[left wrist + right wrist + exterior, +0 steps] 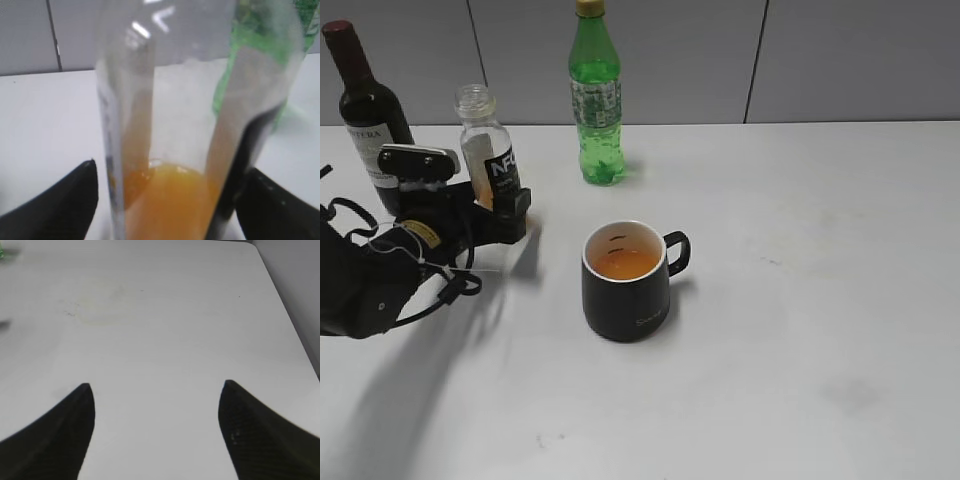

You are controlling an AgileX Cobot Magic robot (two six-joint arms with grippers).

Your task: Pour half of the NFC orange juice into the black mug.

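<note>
The NFC orange juice bottle (pixel 490 150) stands upright and capless at the table's back left, with a low level of orange liquid in it (pixel 170 200). My left gripper (pixel 502 208) is open around its lower part; in the left wrist view (pixel 172 170) a thin gap shows between the left finger and the bottle. The black mug (pixel 625 300) stands at mid-table with orange liquid inside and its handle to the right. My right gripper (pixel 157 385) is open and empty over bare table; it is out of the exterior view.
A dark wine bottle (pixel 365 110) stands just left of the juice bottle, behind my left arm. A tall green soda bottle (pixel 596 100) stands at the back centre, also in the left wrist view (pixel 305 15). The white table (pixel 820 250) meets a grey wall behind.
</note>
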